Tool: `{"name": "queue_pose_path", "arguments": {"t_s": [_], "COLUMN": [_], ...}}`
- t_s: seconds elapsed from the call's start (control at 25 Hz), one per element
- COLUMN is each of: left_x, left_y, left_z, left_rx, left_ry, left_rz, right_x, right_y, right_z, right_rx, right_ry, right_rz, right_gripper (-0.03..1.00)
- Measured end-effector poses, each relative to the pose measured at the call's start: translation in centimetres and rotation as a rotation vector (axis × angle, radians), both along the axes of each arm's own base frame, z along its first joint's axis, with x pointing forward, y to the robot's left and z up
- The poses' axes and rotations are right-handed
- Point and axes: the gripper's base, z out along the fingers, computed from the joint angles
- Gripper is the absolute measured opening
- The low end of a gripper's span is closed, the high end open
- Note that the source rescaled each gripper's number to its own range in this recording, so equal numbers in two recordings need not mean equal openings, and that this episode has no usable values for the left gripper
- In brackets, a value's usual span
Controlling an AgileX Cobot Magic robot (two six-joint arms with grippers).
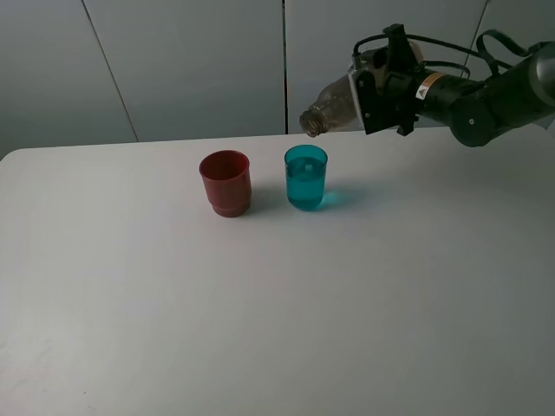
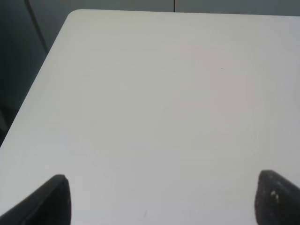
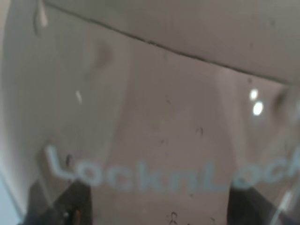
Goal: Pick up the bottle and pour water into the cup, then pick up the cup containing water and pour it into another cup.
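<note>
My right gripper is shut on the smoky translucent bottle and holds it tilted nearly flat, its open neck pointing left and slightly down, just above and beside the teal cup. The teal cup stands upright on the white table with water in it. The dark red cup stands upright to its left, a small gap apart. The bottle's wall fills the right wrist view. My left gripper is open and empty over bare table; it is out of the exterior high view.
Grey wall panels stand behind the table's far edge. In the left wrist view the table's corner and left edge show, with dark floor beyond.
</note>
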Motion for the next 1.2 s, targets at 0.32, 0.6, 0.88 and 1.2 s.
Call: {"name": "queue_pose_path", "arguments": {"t_s": [0.32, 0.6, 0.88, 1.2], "left_x": [0.0, 0.0, 0.0, 0.0], "left_y": [0.0, 0.0, 0.0, 0.0], "left_z": [0.0, 0.0, 0.0, 0.0], "left_rx": [0.0, 0.0, 0.0, 0.0], "left_ry": [0.0, 0.0, 0.0, 0.0], "left_rz": [0.0, 0.0, 0.0, 0.0], "right_x": [-0.1, -0.2, 0.4, -1.4], "right_y": [0.0, -1.3, -5.3, -9.9], "right_z": [1.2, 3.9, 3.9, 1.5], "right_rx": [0.544, 1.127, 1.484, 1.652], "right_ry": [0.189, 0.342, 0.406, 0.421], "right_rz": [-0.121, -0.236, -0.381, -0.504], "right_gripper": [0.0, 0.0, 0.0, 0.0]}}
